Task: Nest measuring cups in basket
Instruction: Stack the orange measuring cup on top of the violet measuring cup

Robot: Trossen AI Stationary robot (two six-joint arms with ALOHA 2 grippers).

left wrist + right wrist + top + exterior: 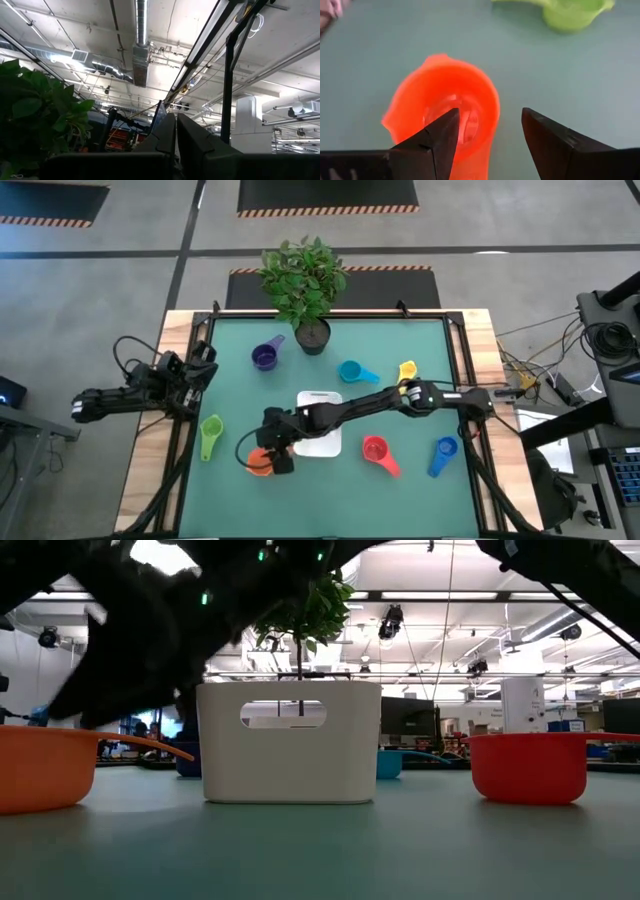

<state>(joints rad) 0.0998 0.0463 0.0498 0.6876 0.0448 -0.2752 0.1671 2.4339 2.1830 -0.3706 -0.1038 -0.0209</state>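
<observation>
- Orange measuring cup (pixel 260 462) sits on the green counter (pixel 400 400), just beside the front left corner of the white basket (pixel 322 442)
- Right end effector (pixel 490 131) hangs over this orange cup with its two dark fingers (pixel 437 135) spread apart; one finger is above the inside of the cup, the other is outside its rim, and they pinch nothing
- Right arm reaches from the right edge of the counter across the basket
- Left end effector (pixel 175 145) waits at the left edge of the counter, lifted and pointing up to the ceiling, its fingers pressed together with nothing between them
- Green cup (pixel 210 430) lies left of the basket, near the orange one
- Purple cup (pixel 264 357) stands near the dark plant pot (pixel 312 336) at the far side
- Teal cup (pixel 352 371) and yellow cup (pixel 406 370) lie behind the basket, to the right of the pot
- Red cup (pixel 376 450) is just right of the basket, and the blue cup (pixel 444 450) is farther right
- Inside of the basket is partly hidden by the arm, so I cannot tell if any cup is in it
</observation>
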